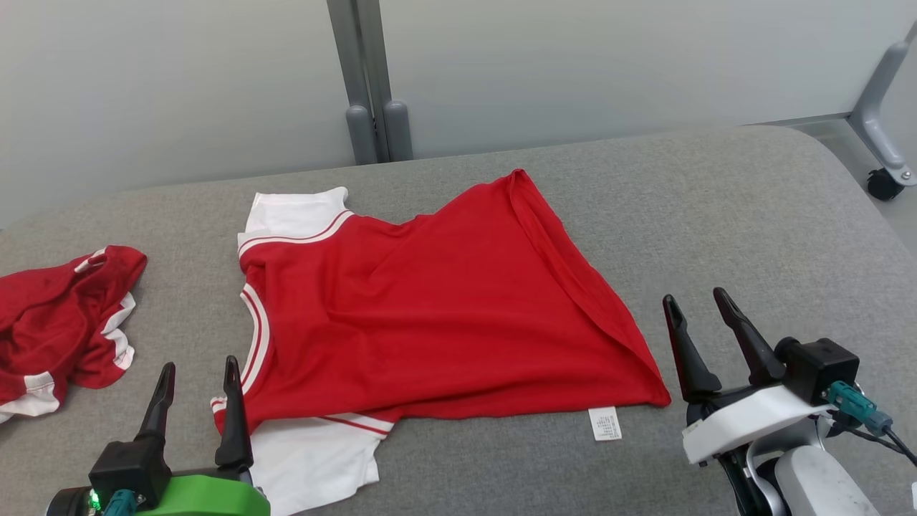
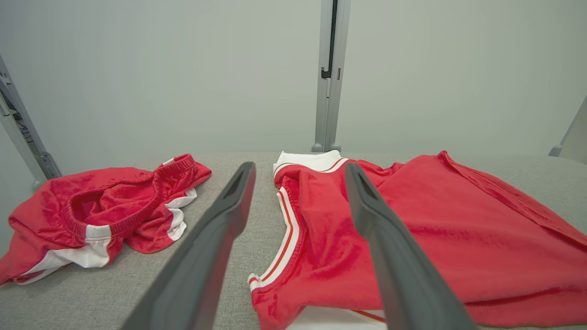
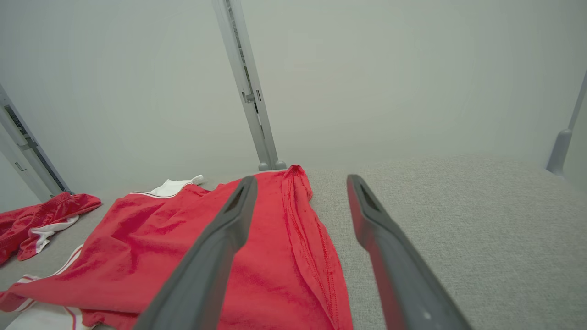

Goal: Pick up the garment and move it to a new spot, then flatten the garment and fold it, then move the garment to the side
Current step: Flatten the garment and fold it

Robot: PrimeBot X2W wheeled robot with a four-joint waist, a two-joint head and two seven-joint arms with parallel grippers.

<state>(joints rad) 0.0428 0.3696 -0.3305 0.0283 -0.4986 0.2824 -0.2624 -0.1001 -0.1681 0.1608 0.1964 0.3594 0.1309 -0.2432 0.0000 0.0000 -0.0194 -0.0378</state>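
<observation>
A red shirt with white sleeves and white-striped trim (image 1: 444, 308) lies spread on the grey padded table (image 1: 752, 215), collar to the left, hem to the right, a white label at its near edge. The same shirt (image 2: 435, 238) shows in the left wrist view, and its hem side (image 3: 257, 256) in the right wrist view. My left gripper (image 1: 199, 373) stands open just off the shirt's near-left sleeve, holding nothing. My right gripper (image 1: 698, 304) is open too, just right of the hem corner, empty.
A crumpled pair of red shorts with white trim (image 1: 57, 322) lies at the table's left edge, also in the left wrist view (image 2: 105, 211). Grey partition panels with a post (image 1: 369, 79) stand behind the table. A wheeled frame leg (image 1: 885, 143) is at the far right.
</observation>
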